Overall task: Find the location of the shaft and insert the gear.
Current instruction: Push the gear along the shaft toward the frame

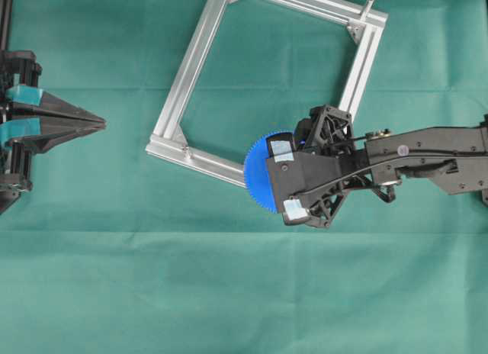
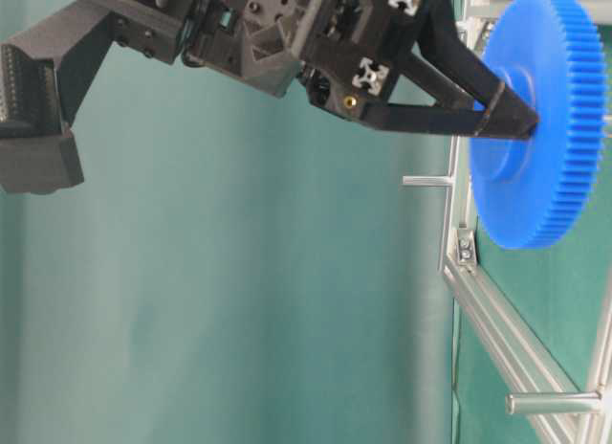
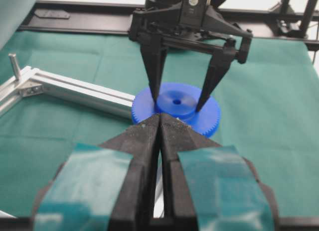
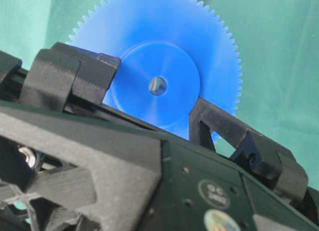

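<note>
The blue gear lies flat over the near right corner of the aluminium frame. My right gripper comes down on it, with its two fingers on either side of the raised hub, shut on it. The left wrist view shows the fingers gripping the hub of the gear. In the right wrist view a silvery glint shows in the centre hole of the gear. The shaft with wire loops is hidden under the gear. My left gripper is shut and empty at the far left.
A bare grey peg stands on the frame's far right corner and shows in the left wrist view. The table-level view shows two pegs on the frame. Green cloth covers the table.
</note>
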